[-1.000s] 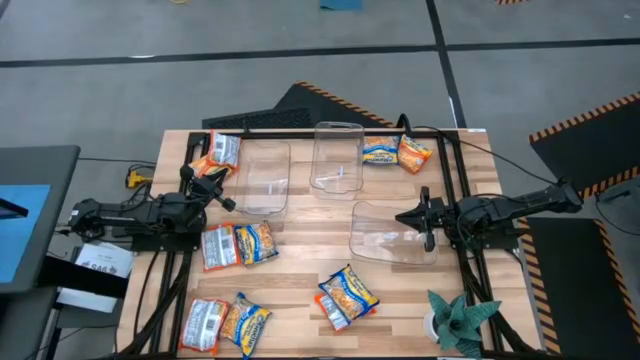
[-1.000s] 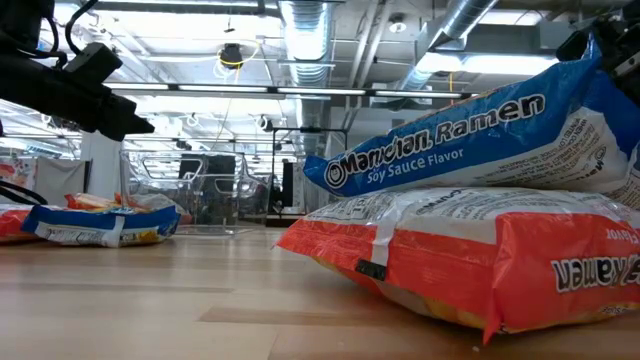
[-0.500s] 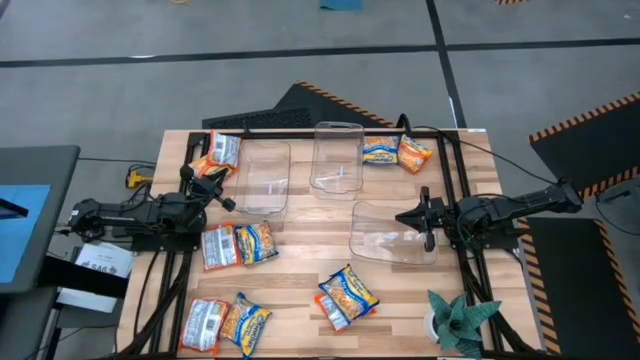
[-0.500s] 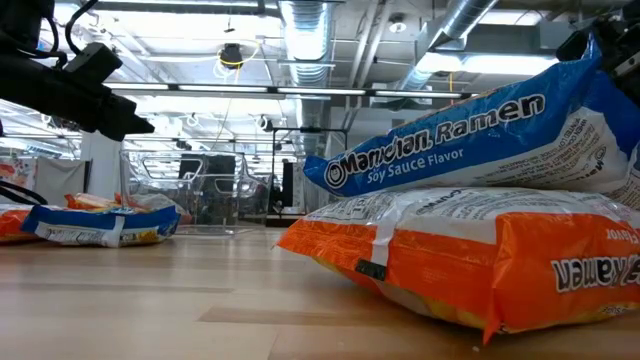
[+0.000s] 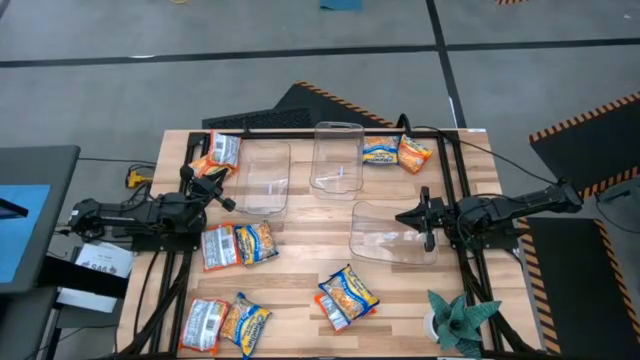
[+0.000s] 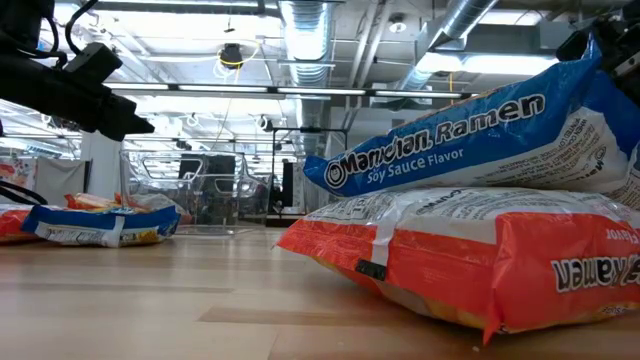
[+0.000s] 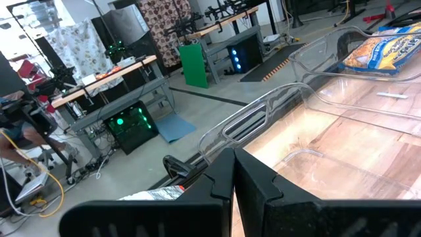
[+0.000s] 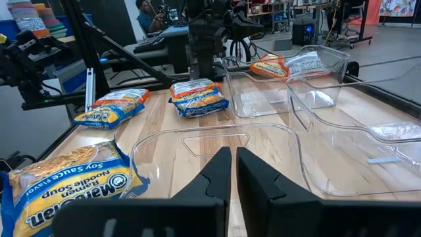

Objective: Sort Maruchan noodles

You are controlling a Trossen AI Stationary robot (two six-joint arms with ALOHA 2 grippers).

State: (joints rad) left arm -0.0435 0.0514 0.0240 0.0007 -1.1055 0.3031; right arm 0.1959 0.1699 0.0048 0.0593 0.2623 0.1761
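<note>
I've got ramen packets [image 5: 347,296] scattered all over the table [image 5: 300,270], nearest pair just past my shut, empty left gripper [image 5: 212,186], while my right gripper [image 5: 424,218], pinched nearly closed and empty, hovers over a clear bin [image 5: 385,232].

High view: overhead, slanting down, whole worktop [image 5: 300,260] and both arms.
Low view: worktop level, facing the room, very near two stacked packets [image 6: 480,230].
Left wrist view: past closed jaws, across bins [image 7: 342,131] toward workshop benches.
Right wrist view: past its jaws, over a bin [image 8: 217,158]; shares bins and packets with overhead.
</note>
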